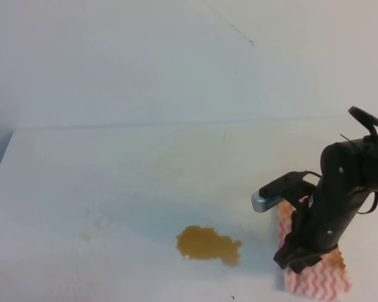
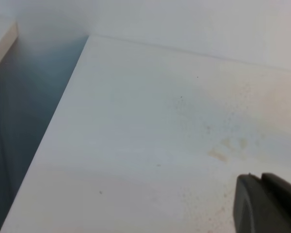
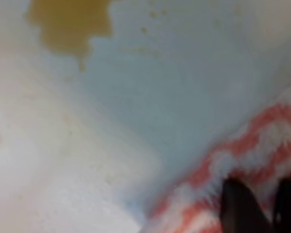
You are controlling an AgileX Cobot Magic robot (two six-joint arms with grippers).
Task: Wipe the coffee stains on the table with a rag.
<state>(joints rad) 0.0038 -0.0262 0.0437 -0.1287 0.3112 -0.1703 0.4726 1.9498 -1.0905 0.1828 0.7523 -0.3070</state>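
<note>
A: How many of each thing are there?

B: One table (image 1: 113, 182), white and wide. One rag (image 1: 318, 280) with pink-red and white zigzag stripes, lying at the near right of it. The coffee stains (image 1: 208, 244) come to one amber-brown blotch near the middle of the near edge, left of the rag and apart from it, plus a few faint tan specks farther left. The right wrist view also shows small drops just beside the blotch.

A: And the grippers?

B: Two. The right gripper (image 1: 300, 257) is down on the rag's left part. In the right wrist view its two dark fingertips (image 3: 240, 206) stand a small way apart, both against the striped cloth. Whether they pinch a fold of it or only press on it, I cannot tell; the view is blurred.

A: The left one?

B: Only a dark corner of the left gripper (image 2: 267, 204) shows at the near right of the left wrist view, above bare table with faint specks. I cannot tell how its jaws stand.
</note>
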